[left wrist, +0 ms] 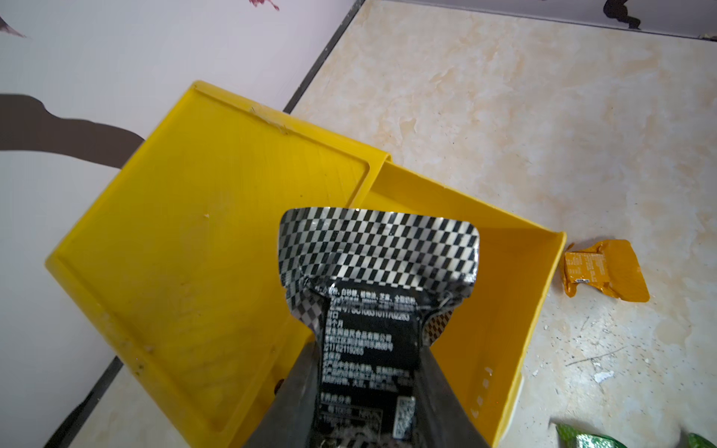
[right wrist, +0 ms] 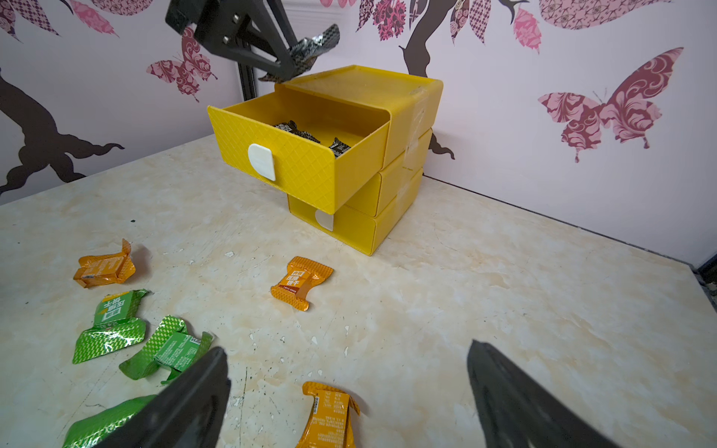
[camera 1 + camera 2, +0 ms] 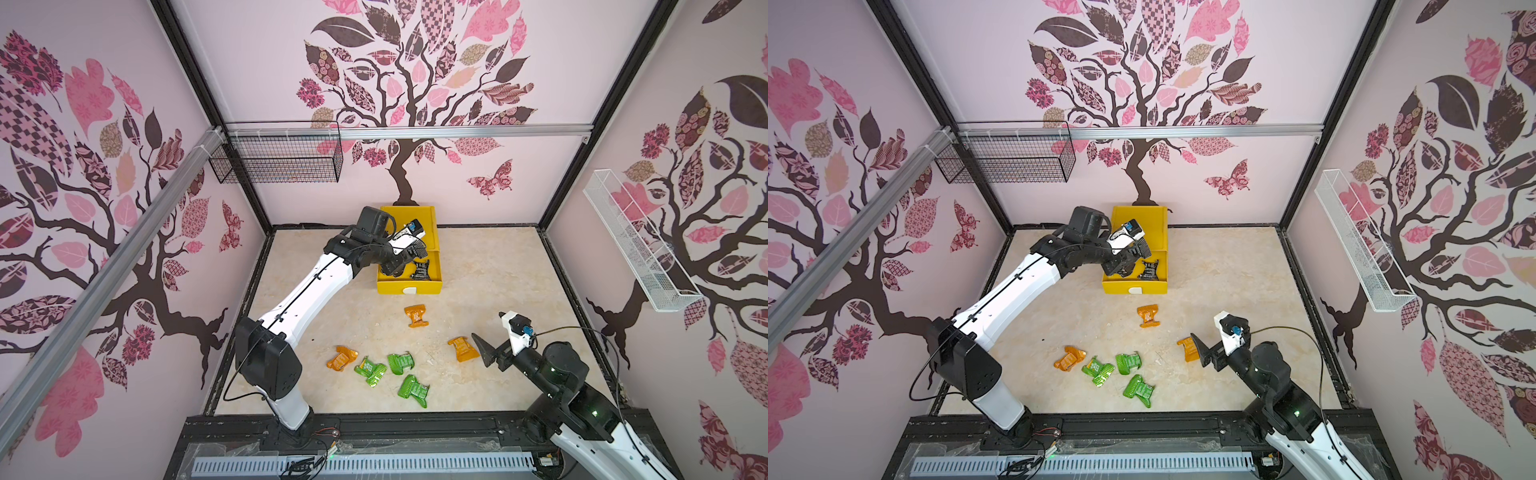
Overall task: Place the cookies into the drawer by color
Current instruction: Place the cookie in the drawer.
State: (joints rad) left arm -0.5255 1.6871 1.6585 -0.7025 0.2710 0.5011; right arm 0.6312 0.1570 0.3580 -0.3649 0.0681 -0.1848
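Inside the top drawer [image 2: 295,163] lie two black cookies [image 3: 420,270]; left tool [image 1: 368,347] grips a third cookie [image 1: 378,248], right tool [image 2: 345,347] gapes.

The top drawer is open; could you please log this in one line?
left end effector: shut on black cookie over top drawer; right end effector: open; inside: two black cookies; table: three orange cookies, three green cookies
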